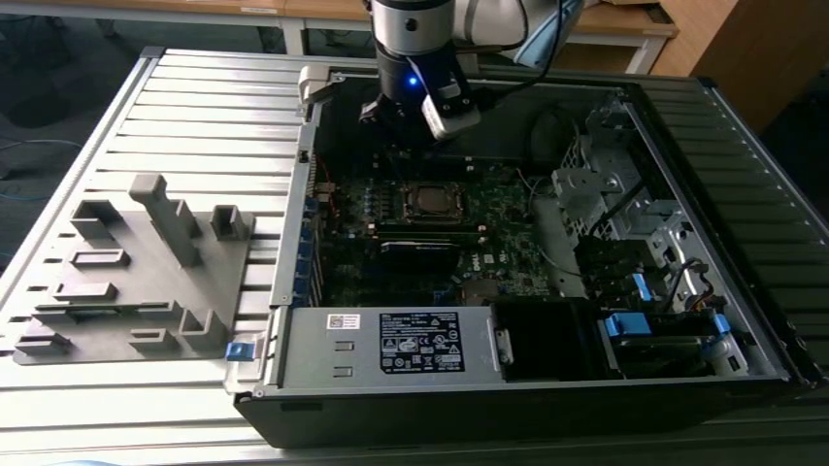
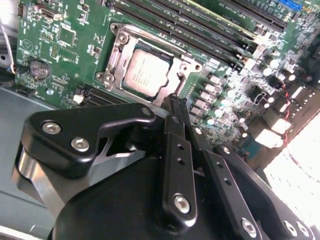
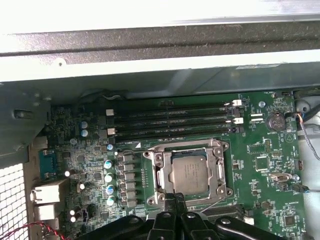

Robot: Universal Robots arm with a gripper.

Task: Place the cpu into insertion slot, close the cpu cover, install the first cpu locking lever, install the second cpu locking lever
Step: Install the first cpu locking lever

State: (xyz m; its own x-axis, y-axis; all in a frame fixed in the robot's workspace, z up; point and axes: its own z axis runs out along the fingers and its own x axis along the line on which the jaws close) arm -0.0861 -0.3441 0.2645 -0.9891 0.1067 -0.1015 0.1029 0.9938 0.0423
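Note:
The cpu [image 3: 189, 172] [image 2: 145, 75], a silver-grey square chip, lies in the insertion slot [image 1: 430, 199] on the green motherboard. The cpu cover [image 3: 162, 172] [image 2: 116, 55], a silver frame with a window, lies flat around the chip in both wrist views. My gripper [image 3: 175, 198] [image 2: 174, 101] [image 1: 404, 131] hangs above the slot's edge, a little off the chip. Its black fingers are shut against each other with nothing between them. Whether the locking levers are latched cannot be told.
The open computer case [image 1: 279, 291] lies on a ribbed metal table. Long black memory slots [image 3: 170, 120] run beside the socket. A labelled power supply [image 1: 388, 342] sits at the case's near end, and a grey fixture block [image 1: 143, 272] stands at the exterior view's left.

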